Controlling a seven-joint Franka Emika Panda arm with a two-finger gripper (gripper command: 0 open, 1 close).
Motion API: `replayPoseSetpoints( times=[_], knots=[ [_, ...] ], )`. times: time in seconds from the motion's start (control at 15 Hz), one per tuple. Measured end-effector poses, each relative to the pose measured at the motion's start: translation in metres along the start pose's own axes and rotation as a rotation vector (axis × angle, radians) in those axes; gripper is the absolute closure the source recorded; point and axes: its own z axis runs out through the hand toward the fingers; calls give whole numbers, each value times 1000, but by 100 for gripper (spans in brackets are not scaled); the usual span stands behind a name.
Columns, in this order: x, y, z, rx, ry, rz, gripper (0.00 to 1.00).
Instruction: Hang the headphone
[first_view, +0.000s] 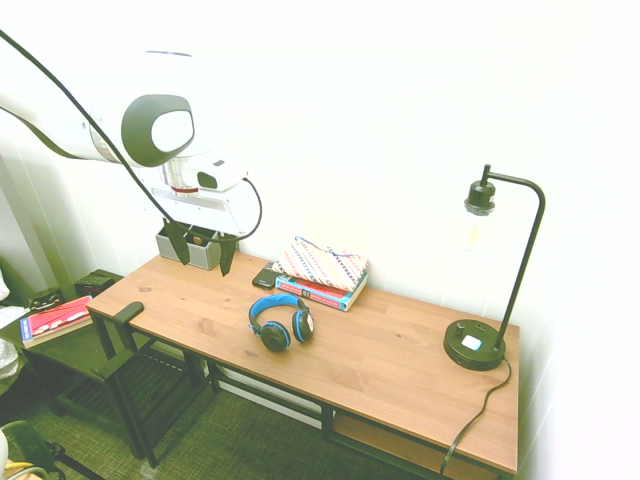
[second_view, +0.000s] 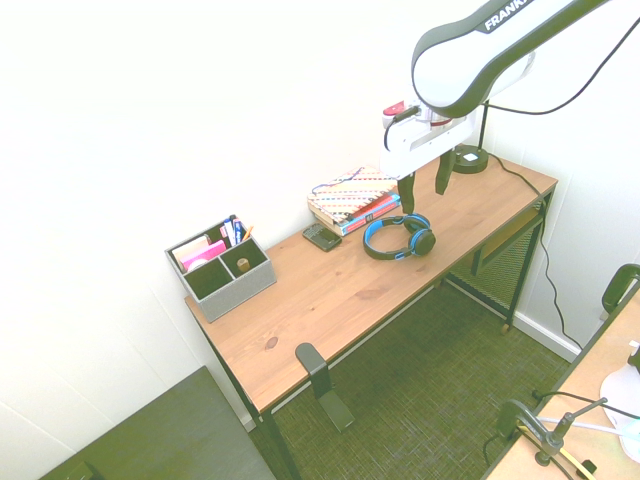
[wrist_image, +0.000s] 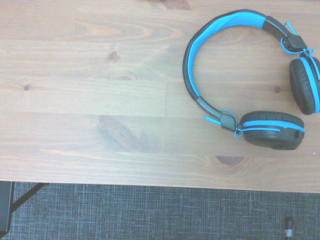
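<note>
The headphone (first_view: 281, 321), blue-banded with black ear cups, lies flat on the wooden desk (first_view: 390, 360) near its front edge.

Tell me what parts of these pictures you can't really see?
- One ear cup of the headphone: cut off by the wrist view's edge.
- Gray organizer: partly hidden behind the gripper in the first exterior view.
- Book titles: too small; a striped pouch covers them.
</note>
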Motion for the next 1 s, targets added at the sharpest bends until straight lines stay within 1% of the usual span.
replayPoseSetpoints(
  times=[0.2,0.33,0.6,0.73,1.0],
  knots=[
    [0,-1,2,0,0,7,0],
    [1,-9,11,17,17,-2,0],
    [10,-33,63,22,55,-35,0],
    [21,-45,92,9,46,-47,0],
    [51,-70,149,-48,13,-51,0]
  ],
)
